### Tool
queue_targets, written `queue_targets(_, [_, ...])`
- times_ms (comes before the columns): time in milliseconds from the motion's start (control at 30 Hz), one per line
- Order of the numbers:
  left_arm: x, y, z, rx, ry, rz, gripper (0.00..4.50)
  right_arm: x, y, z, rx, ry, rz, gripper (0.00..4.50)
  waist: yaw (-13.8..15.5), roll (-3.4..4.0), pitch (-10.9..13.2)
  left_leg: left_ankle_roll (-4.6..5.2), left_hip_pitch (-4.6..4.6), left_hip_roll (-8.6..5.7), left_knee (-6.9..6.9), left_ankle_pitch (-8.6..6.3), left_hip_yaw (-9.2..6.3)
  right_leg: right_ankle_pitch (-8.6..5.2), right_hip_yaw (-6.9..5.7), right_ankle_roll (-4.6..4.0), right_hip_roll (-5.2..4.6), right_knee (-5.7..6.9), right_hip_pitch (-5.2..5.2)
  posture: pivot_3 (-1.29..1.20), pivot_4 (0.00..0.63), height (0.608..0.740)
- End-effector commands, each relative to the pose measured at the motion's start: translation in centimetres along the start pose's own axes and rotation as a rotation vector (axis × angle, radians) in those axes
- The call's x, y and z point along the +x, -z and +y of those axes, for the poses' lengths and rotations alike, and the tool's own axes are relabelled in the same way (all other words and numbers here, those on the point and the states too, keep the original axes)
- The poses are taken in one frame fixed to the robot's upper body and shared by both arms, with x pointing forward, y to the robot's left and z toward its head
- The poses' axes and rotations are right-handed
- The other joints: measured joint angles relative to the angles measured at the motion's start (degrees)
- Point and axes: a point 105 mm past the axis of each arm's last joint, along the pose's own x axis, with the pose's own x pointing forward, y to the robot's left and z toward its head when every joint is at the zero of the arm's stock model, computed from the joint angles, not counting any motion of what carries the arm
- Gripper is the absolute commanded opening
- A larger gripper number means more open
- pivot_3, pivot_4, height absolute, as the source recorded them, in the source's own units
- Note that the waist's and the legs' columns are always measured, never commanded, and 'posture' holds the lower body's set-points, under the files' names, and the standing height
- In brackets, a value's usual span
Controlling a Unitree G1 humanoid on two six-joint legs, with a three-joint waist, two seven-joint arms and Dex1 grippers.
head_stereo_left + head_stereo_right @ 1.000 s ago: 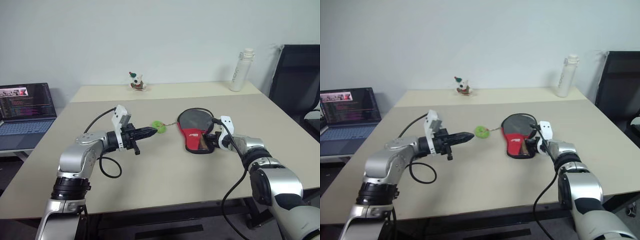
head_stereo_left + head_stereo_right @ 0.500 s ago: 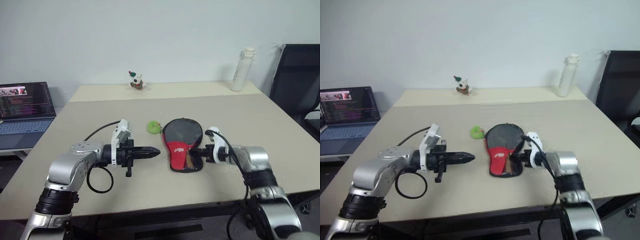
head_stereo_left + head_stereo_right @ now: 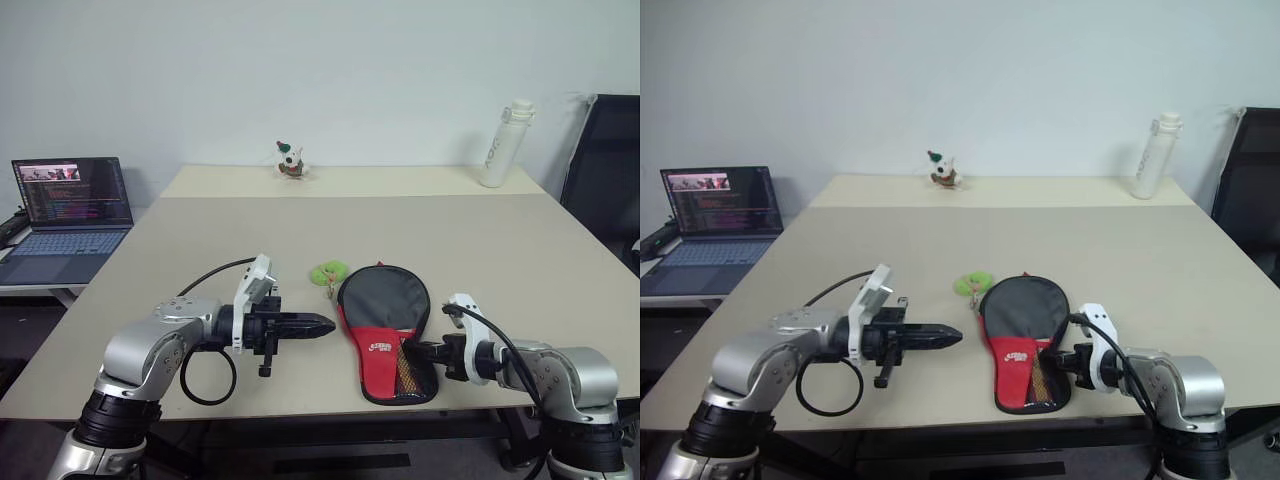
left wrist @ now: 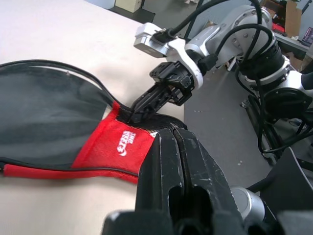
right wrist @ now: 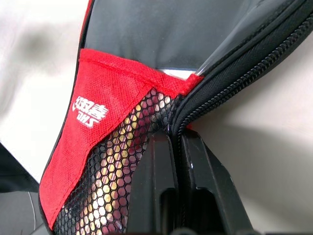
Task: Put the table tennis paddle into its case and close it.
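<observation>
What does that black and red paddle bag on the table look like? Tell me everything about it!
The paddle-shaped soft fabric case lies flat near the front edge of the beige table. Its round top is black; its narrow lower part is red with a white logo and a black mesh pocket. A black zip runs along its edge, and a green zip-pull tag lies beside its round end. The right gripper, jaws shut, pinches its narrow end by the zip. The left gripper, jaws shut, points at it without touching.

An office: beige table (image 3: 480, 235), open laptop (image 3: 68, 205), black chair (image 3: 607, 165).
</observation>
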Motion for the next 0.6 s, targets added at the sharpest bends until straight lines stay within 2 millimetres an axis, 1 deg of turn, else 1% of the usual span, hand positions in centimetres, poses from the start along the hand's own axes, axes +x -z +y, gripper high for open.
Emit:
queue_targets(33, [0.1,-0.9,-0.5,0.048,0.027,-0.014,0.00,0.2,2.4,0.8,0.050,-0.031,0.091,0.02,-0.03,0.00,0.00,0.00,0.00,0.00,0.00,-0.01,0.01,0.00,0.01,0.00,0.00,-0.01,0.00,0.00,0.150,0.740])
queue_targets(300, [-0.3,-0.8,-0.1,0.058,0.007,-0.008,0.00,-0.4,2.8,0.3,0.057,-0.011,0.094,0.02,0.01,-0.01,-0.01,0.00,-0.01,0.01,0.00,-0.02,0.00,-0.02,-0.01,-0.04,0.02,-0.03,0.00,0.00,0.150,0.740])
queue_targets(367, [-0.3,-0.8,-0.1,0.059,0.006,-0.008,0.00,-0.3,2.7,0.1,0.059,-0.006,0.093,0.02,0.01,-0.01,-0.01,0.00,-0.01,0.00,0.00,-0.02,0.00,-0.02,-0.01,-0.04,0.02,-0.03,0.00,0.00,0.150,0.740])
queue_targets(533, [-0.2,-0.6,0.0,0.061,-0.003,-0.009,0.00,-0.1,2.2,-0.9,0.083,0.057,0.067,0.02,0.01,-0.04,-0.03,0.00,0.00,0.01,0.01,-0.02,0.00,-0.02,-0.02,-0.03,0.02,-0.02,0.01,0.00,0.150,0.740])
queue_targets(567, [-0.2,-0.5,0.0,0.060,-0.006,-0.009,0.00,-0.3,2.0,-1.0,0.083,0.065,0.060,0.54,0.00,-0.06,-0.04,0.00,0.00,0.01,0.01,-0.02,0.00,-0.02,-0.02,-0.03,0.02,-0.02,0.02,0.00,0.150,0.740])
queue_targets(600, [-0.3,-0.4,0.2,0.061,-0.019,-0.008,0.00,-0.5,1.7,-1.2,0.073,0.074,0.053,0.80,0.01,-0.07,-0.04,0.00,0.01,0.01,0.02,-0.02,0.00,-0.02,-0.02,-0.03,0.02,-0.02,0.03,0.00,0.150,0.740])
